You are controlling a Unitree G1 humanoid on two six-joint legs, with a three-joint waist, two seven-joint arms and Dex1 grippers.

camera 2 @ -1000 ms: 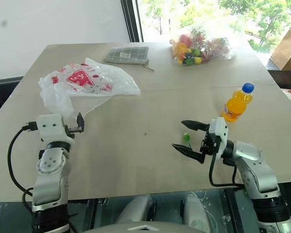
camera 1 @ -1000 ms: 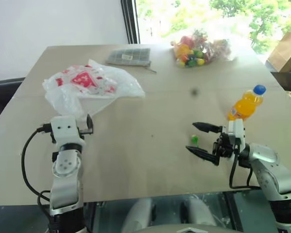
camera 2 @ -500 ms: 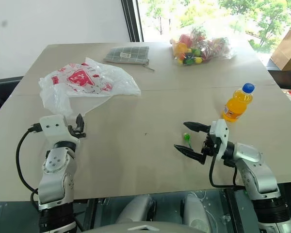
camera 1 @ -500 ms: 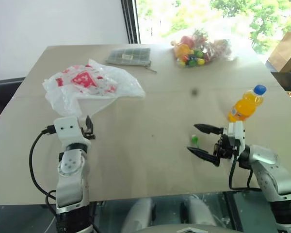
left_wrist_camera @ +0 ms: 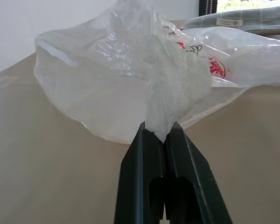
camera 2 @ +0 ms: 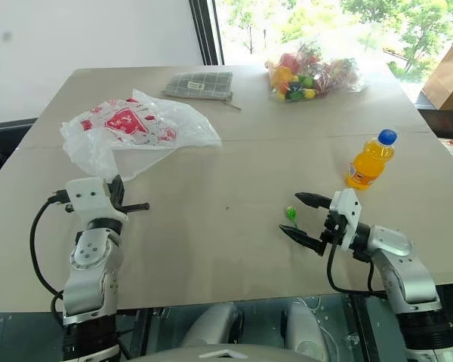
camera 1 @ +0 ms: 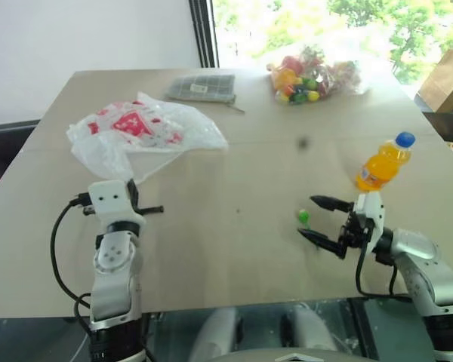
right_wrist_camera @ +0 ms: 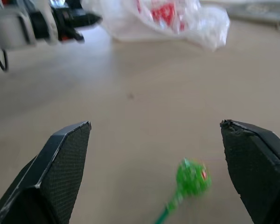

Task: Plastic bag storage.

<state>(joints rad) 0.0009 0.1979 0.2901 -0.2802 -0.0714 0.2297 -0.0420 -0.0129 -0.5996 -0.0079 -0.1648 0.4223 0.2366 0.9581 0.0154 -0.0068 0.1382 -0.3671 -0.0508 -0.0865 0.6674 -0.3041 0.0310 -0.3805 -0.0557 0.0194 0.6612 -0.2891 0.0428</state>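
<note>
The plastic bag, thin white crinkly film with red print, lies crumpled on the table's left half. My left gripper is at the bag's near edge. In the left wrist view its black fingers are pressed together with a fold of the plastic bag pinched at their tips. My right gripper hovers low over the table's right half, far from the bag, its jaws spread wide. A small green lollipop lies on the table just under its fingertips.
An orange bottle with a blue cap stands behind the right gripper. A clear bag of colourful items and a grey checked pouch lie at the table's far edge. A cardboard box stands beyond the right corner.
The left gripper's fingers have shut on the bag's near edge. The right gripper has sunk towards the table and drifted a little to the right, still open.
</note>
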